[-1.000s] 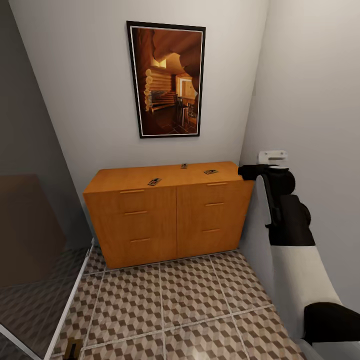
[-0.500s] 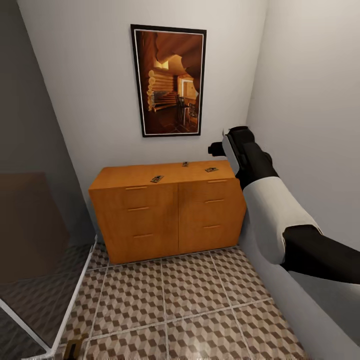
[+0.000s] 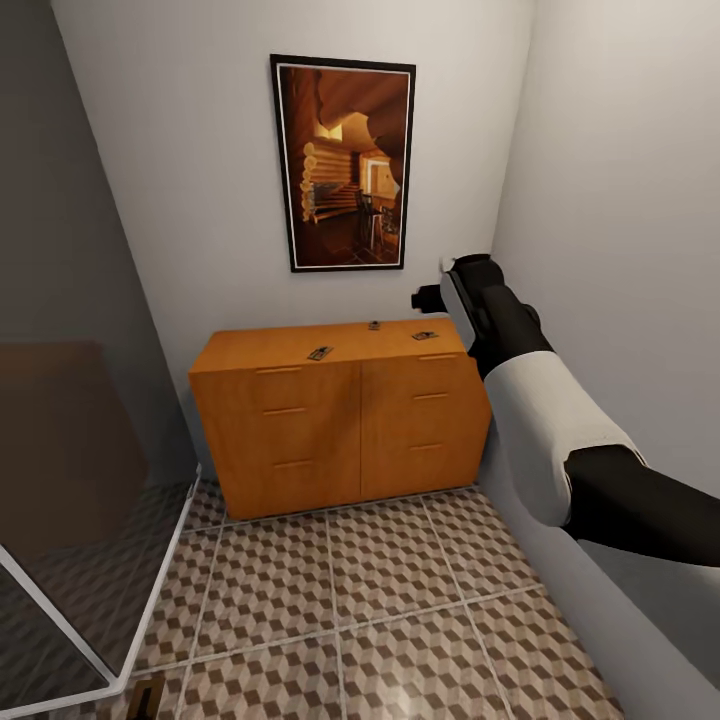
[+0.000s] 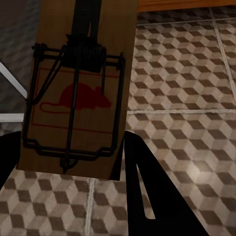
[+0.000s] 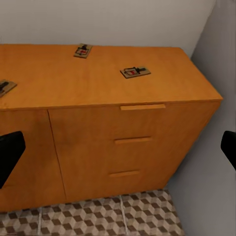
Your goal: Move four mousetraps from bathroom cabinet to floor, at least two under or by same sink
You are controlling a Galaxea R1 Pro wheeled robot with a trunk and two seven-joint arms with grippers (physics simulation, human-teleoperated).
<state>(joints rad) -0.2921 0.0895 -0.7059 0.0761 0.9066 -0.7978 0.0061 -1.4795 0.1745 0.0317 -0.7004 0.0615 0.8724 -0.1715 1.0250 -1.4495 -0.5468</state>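
Note:
The orange-brown cabinet (image 3: 340,430) stands against the far wall on the cube-patterned bathroom floor (image 3: 400,600). Three mousetraps lie on its top: one toward the left (image 3: 320,352), one at the back (image 3: 375,324), one toward the right (image 3: 424,335). The right wrist view shows the same mousetraps (image 5: 135,72) (image 5: 83,50) (image 5: 5,87) on the cabinet (image 5: 128,142). My right gripper (image 3: 428,298) hovers open above the cabinet's right end, its fingertips (image 5: 10,155) far apart. My left gripper (image 4: 73,172) is shut on a fourth mousetrap (image 4: 78,93) with a red mouse mark, held above the floor (image 4: 187,73).
A glass partition with a white frame (image 3: 150,600) closes off the left side. The side wall (image 3: 620,250) runs close along the right, next to my raised right arm (image 3: 540,420). A framed picture (image 3: 345,165) hangs above the cabinet. A small brown object (image 3: 147,695) shows at the bottom edge.
My right arm rose from beside the cabinet's right end to above its top, then held. The head view drew back slightly, so the cabinet looks smaller. The traps on top have not moved.

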